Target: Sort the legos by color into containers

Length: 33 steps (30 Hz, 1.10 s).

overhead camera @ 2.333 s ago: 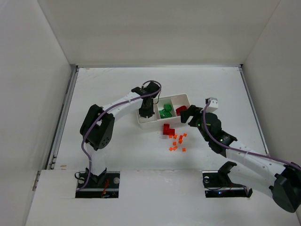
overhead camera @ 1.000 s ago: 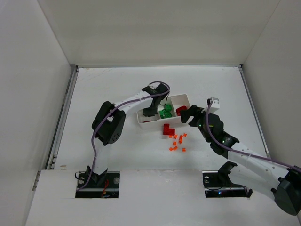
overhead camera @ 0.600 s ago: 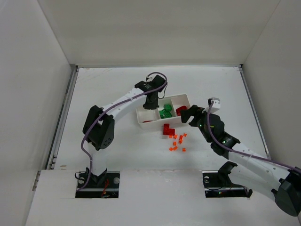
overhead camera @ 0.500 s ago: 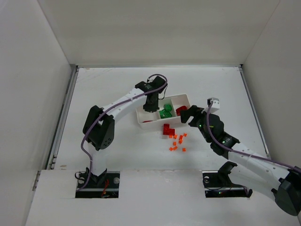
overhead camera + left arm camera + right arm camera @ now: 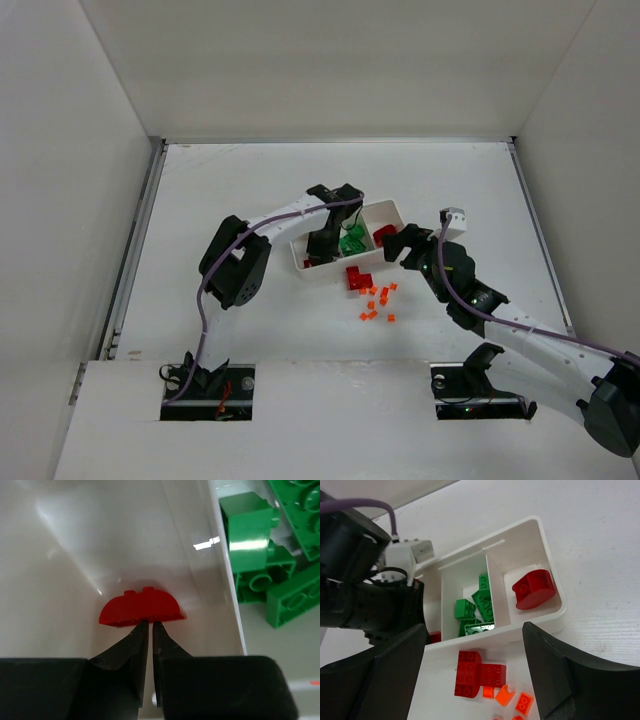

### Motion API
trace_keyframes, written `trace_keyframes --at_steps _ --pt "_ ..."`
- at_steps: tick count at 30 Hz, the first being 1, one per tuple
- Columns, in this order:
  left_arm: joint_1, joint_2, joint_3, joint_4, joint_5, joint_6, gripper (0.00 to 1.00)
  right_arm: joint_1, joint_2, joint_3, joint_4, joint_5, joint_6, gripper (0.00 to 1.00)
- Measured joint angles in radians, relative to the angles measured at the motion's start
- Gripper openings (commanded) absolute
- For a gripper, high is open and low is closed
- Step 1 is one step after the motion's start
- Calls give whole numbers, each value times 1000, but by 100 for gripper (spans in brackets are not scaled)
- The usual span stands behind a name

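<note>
The left gripper [image 5: 150, 624] was nearly closed, its tips touching a red half-round lego [image 5: 141, 606] in the tray [image 5: 222, 575]; whether it had a grip could not be told. The right gripper [image 5: 474, 630] was wide open and empty.

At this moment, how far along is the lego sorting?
Partway. Done: green bricks in the middle compartment of the tray, one red brick in an end one. In hand: the left gripper, shut, tips at a red half-round piece in the other end compartment. Left: red bricks and orange bits loose beside the tray.

Bright even light, glare on tray wall [image 5: 200, 545], soft shadows
</note>
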Motion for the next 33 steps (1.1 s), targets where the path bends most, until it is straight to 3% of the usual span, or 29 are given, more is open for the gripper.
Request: trace_keyframes --at_steps 8,18,24,28,33 --pt "-10 56 17 -2 -15 0 7 0 -5 0 0 -2 3 84" --pt "0 45 7 130 -323 -5 11 5 -24 0 2 -8 10 84" --pt "-10 -193 -160 285 -390 -5 21 51 -14 0 3 -21 14 84" --pt "-44 -348 -169 356 -399 -14 28 50 -31 -1 4 -23 14 84" --pt "-64 -359 -173 362 -356 -74 35 23 -34 -14 20 -29 14 84"
